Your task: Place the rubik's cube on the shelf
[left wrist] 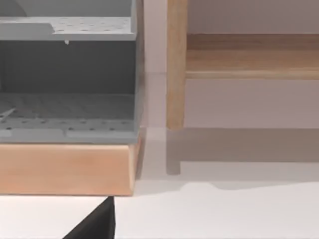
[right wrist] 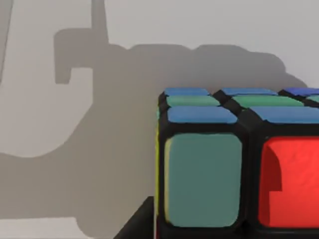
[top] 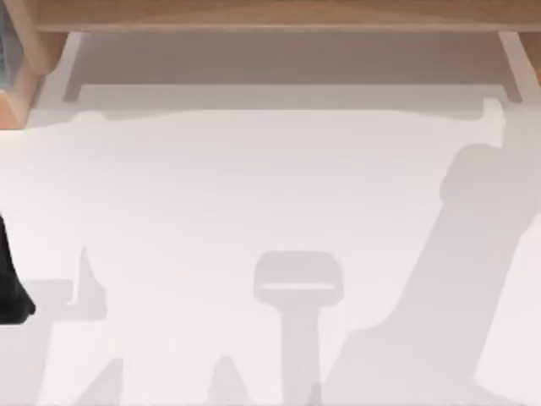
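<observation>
Rubik's cube (right wrist: pixel 239 164): close under the right wrist camera, above the white table (right wrist: pixel 45 74).
Shelf (top: pixel 270 15): along the table's far edge.
Right gripper: finger state cannot be told.
Left arm (top: pixel 10 288): at the table's left edge.

- Left arm (top: pixel 12 288): a black, rounded, smooth bulk at the top view's left edge, narrower above and wider toward its lower end; no markings, screws or cables can be made out on it.
- Left pincer (left wrist: pixel 94 222): a plain matte black wedge with a straight slanted edge.
- Right pincer (right wrist: pixel 137 221): a flat black slanted piece, plain and unmarked.
</observation>
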Controlling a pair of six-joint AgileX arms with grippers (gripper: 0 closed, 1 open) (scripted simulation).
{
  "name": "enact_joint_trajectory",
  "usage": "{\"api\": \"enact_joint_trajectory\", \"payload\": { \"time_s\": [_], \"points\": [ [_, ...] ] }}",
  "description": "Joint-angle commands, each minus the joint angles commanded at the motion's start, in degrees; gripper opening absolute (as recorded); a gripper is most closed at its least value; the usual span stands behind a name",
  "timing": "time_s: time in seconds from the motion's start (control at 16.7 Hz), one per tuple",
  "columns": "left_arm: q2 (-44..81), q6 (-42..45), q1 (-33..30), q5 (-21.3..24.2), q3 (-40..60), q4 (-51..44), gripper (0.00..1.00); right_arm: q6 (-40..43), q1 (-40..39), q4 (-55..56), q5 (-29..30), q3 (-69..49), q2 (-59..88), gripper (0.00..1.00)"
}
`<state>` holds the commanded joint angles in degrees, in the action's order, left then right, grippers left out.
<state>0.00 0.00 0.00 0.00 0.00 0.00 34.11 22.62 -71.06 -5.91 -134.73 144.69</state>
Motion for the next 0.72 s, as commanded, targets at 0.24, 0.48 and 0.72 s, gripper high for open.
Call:
{"api": "enact_joint_trajectory", "payload": {
  "time_s": [0.24,0.48,0.72],
  "points": [
    [0.0,0.0,0.0,0.0,0.0,0.0,1.00,2.7,0.2,-3.3,-0.5,-2.6,0.7,0.00],
    [0.0,0.0,0.0,0.0,0.0,0.0,1.00,2.5,0.1,-5.8,-1.2,-6.2,0.8,0.00],
    [0.0,0.0,0.0,0.0,0.0,0.0,1.00,-0.7,0.0,-7.2,-0.1,-9.4,1.6,0.00]
  ]
}}
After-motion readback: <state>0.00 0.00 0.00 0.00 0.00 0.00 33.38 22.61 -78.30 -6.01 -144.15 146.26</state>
